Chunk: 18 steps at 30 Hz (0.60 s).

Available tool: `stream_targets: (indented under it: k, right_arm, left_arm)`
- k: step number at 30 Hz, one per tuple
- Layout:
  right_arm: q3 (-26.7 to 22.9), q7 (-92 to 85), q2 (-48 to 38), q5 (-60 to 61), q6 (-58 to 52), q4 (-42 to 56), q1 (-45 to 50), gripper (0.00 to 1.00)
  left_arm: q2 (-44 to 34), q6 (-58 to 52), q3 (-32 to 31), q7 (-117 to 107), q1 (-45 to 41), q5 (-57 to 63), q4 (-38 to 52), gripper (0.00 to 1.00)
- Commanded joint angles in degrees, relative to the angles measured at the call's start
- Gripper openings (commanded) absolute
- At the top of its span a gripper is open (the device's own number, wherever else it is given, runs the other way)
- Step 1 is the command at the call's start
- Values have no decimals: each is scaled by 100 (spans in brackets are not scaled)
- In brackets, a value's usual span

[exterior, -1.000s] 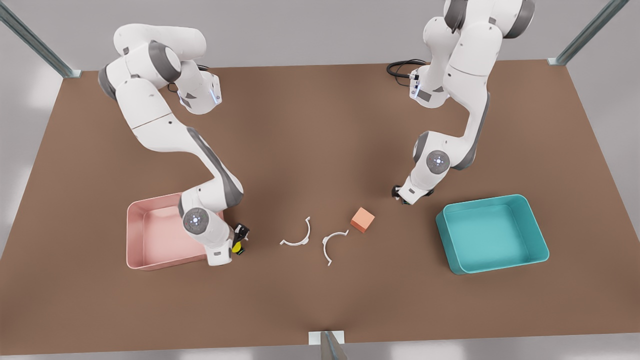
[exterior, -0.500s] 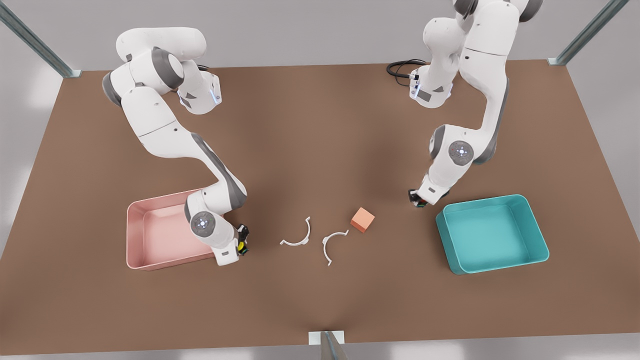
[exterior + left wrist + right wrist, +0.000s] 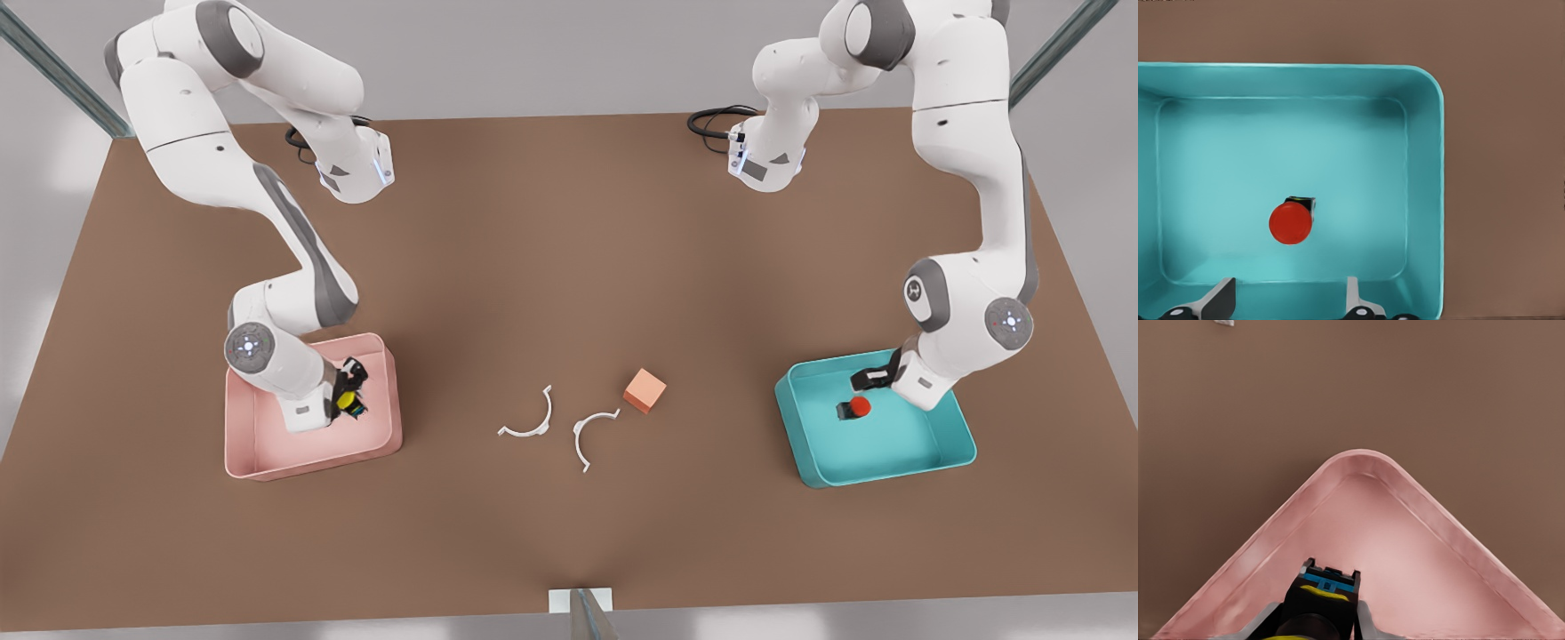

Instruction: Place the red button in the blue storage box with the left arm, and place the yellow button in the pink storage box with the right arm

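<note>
The red button (image 3: 858, 407) (image 3: 1291, 222) sits inside the blue storage box (image 3: 889, 476) (image 3: 1438, 167), free of any fingers. My left gripper (image 3: 873, 377) (image 3: 1288, 292) hangs open just above it, at the front view's right. At the front view's left, my right gripper (image 3: 349, 392) (image 3: 1315, 617) is shut on the yellow button (image 3: 347, 401) (image 3: 1321, 593). It holds the button over the inside of the pink storage box (image 3: 311, 462) (image 3: 1458, 540), near that box's corner toward the table's middle.
An orange-pink cube (image 3: 645, 390) and two white curved pieces (image 3: 529, 422) (image 3: 591, 434) lie on the brown table between the two boxes. A black cable (image 3: 711, 120) lies at the far edge near the arm base.
The left arm swung toward the front view's right, over the blue box, and let go of the red button. The right arm carried the yellow button from beside the pink box to over it.
</note>
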Motion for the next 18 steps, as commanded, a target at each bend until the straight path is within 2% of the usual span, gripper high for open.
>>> stream_targets:
  k: [1,4,5,6,7,9,11,13,15,16,17,18]
  right_arm:
    - [21,87,-153,-60,132,-330,-243,42]
    - [-59,78,40,-60,263,-330,-358,46]
    - [-146,69,207,-69,281,-216,-376,54]
    - [-164,69,304,-69,281,-137,-384,68]
    - [-226,69,348,-60,229,-5,-384,98]
    - [-234,87,339,-60,220,83,-367,100]
    - [-234,78,339,-60,115,363,-349,100]
    - [-155,604,313,-69,-676,1382,-183,100]
    - [-155,1299,260,-77,-1089,2166,-24,100]
    - [-313,1939,-46,-51,-1247,2175,238,100]
    - [-1023,2923,-687,1,-2115,2175,808,100]
    - [-1306,3741,-1083,72,-2390,2175,1022,100]
  left_arm:
    - [-25,-224,-4,1187,-75,95,35,100]
    - [-411,-522,-83,781,-225,68,105,100]
    - [-412,-1242,-92,772,-312,86,711,100]
    - [-474,-1322,-92,763,-383,86,1002,100]
    - [-535,-1848,-83,763,-470,95,1475,100]
    - [-719,-3009,-101,185,-681,121,2268,100]
    - [-1264,-3352,-92,-177,-884,358,2241,100]
    - [-1089,-3862,-101,-186,-893,367,2742,100]
    - [-1045,-3889,-101,-186,-893,376,2821,100]
    - [-1001,-3898,-101,-186,-902,367,2865,100]
    - [-1001,-3898,-101,-186,-936,376,2874,100]
    - [-984,-3898,-101,-186,-963,376,2874,100]
